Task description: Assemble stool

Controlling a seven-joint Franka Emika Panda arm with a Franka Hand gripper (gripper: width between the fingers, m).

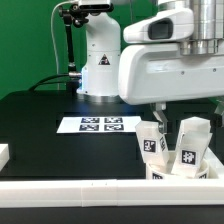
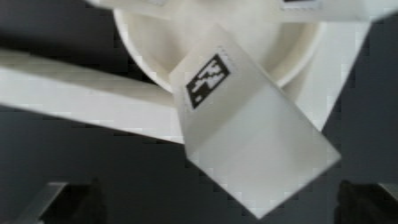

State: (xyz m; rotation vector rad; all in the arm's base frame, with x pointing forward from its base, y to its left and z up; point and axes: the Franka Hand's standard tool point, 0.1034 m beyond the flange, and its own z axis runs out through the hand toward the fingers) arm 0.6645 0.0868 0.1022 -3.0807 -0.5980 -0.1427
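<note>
Three legs stand up visibly in the exterior view, the first leg [image 1: 153, 146] and the second leg [image 1: 190, 148] in front, both tilted, each with its square tag facing the camera, right beside the rail [image 1: 100, 188] along the table's near edge. The third leg shows behind the right-hand front leg. In the wrist view a tagged leg [image 2: 231, 110] stands up from the round seat [image 2: 151, 45], tilted outward; the legs look fitted into place. I judge the assembly nearly done: all three legs stand in the seat.

The gripper [image 2: 228, 205] hovers above the leg with its jaws spread wide, holding nothing.

Farther from the rail, the marker board [image 1: 97, 124] lies flat on the black table [image 1: 50, 125], well clear of the parts. Leaning, crowded legs could hamper a clean grasp.
</note>
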